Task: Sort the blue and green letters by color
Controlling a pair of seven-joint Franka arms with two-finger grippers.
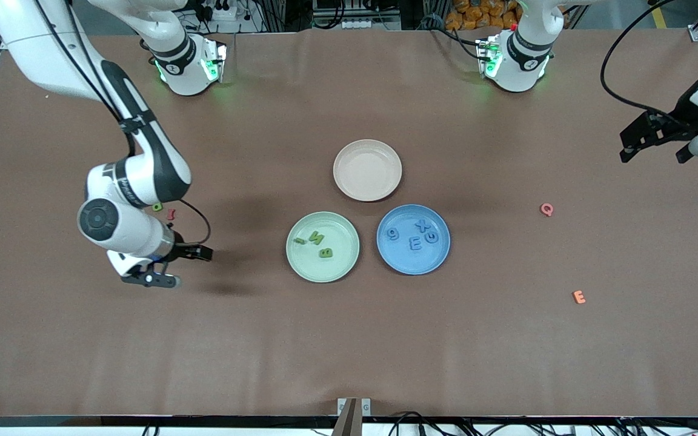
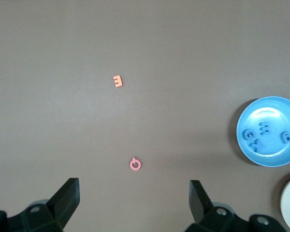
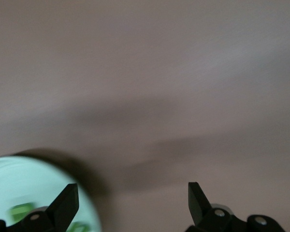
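Letters nearly sorted. Blue 9 [image 1: 393, 234], X [image 1: 423, 226], E [image 1: 414, 243] and G [image 1: 431, 238] lying in the blue plate [image 1: 398, 261]. Green B [image 1: 325, 252], N [image 1: 316, 238] and a third green piece [image 1: 300, 241] in the green plate [image 1: 343, 269] just beside it, so each colour in its matching dish. One stray green letter [image 1: 157, 206] on the bare table toward the right arm's end, next to a red letter [image 1: 171, 213], probably the last to fetch.

Right gripper [image 1: 192, 268] over the table between that stray and the green plate, jaws spread wide and empty. Left gripper [image 1: 652, 156] waiting over the left arm's end of the table, spread just as wide, nothing held.

Beige plate [image 1: 367, 148] empty, farther from the camera than the other two. Pink Q [image 1: 546, 209] and orange E [image 1: 578, 297] loose toward the left arm's end, well apart from the plates, no part of this sort.

Brown matte cloth over the whole table, faintly creased. Cables and dark frame posts around the edges.
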